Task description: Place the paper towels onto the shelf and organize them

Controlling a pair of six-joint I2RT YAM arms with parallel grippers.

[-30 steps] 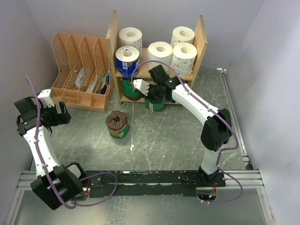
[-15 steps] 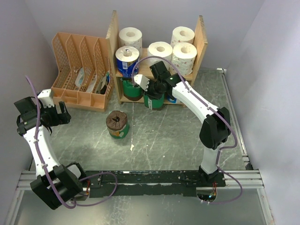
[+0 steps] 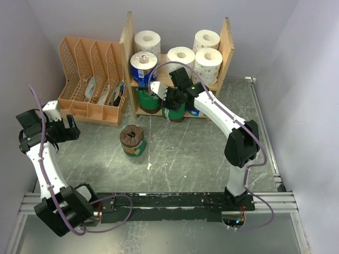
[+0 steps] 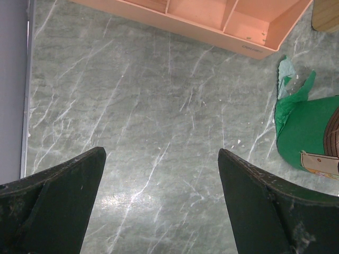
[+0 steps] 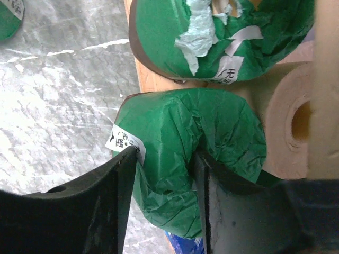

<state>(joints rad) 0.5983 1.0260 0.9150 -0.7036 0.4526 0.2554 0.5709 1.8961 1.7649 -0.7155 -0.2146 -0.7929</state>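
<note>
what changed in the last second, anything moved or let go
The right gripper pushed the green roll farther back, up to the lower tier of the shelf, fingers still around it. The left gripper, open, the loose roll on the table and the stacked rolls stayed put.

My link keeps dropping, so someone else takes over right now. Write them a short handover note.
Left hand: open, empty, off to the left above the table.
Right hand: at the shelf's lower tier, straddling a green-wrapped roll; grip or release unclear.
Done: four white rolls and a blue-wrapped roll on the top tier, another green roll below.
Left: one green-and-brown roll on the table.
</note>
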